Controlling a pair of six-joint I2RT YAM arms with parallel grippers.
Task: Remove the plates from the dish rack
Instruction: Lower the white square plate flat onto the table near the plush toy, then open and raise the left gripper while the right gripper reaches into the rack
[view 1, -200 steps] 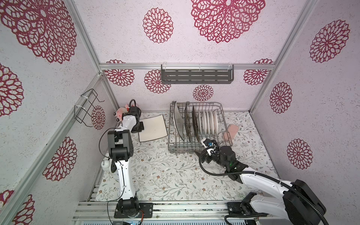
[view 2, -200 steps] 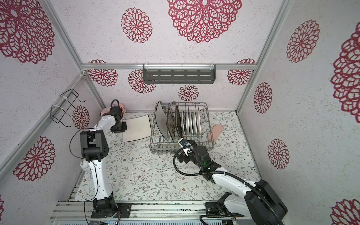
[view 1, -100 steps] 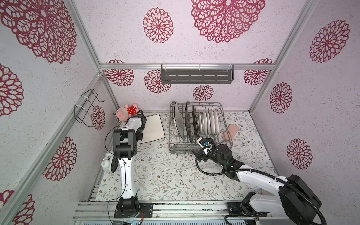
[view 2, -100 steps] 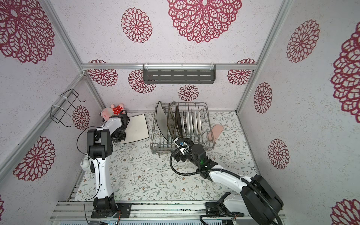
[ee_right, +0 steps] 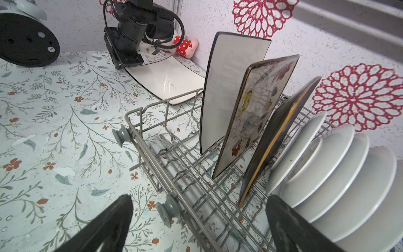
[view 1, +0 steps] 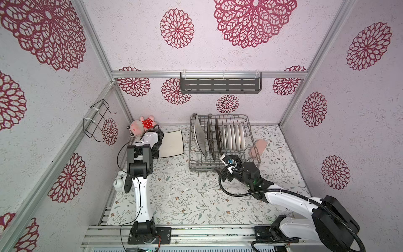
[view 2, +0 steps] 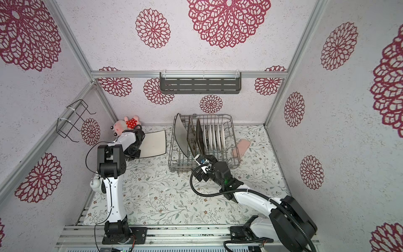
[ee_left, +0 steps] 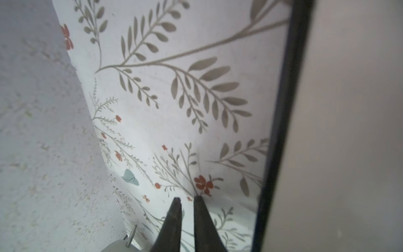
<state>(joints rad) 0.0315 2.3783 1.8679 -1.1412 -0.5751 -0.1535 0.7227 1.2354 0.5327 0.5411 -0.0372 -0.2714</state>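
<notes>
Your right end effector [ee_right: 196, 220] is spread wide and empty at the near edge of the dish rack [view 1: 220, 165]; the upright plates [ee_right: 257, 113] stand at its 12 to 2 o'clock. Your left end effector [ee_left: 187, 200] is nearly closed, holding nothing, just beside the white square plate [view 1: 172, 144] lying on the bench [view 1: 185, 196].

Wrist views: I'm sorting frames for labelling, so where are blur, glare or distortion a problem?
Left wrist view: the square plate fills one side, soft and out of focus. Right wrist view: glare streaks on the plate lying on the table; the dish rack wires bow from wide-angle distortion; the right gripper fingers blur.
</notes>
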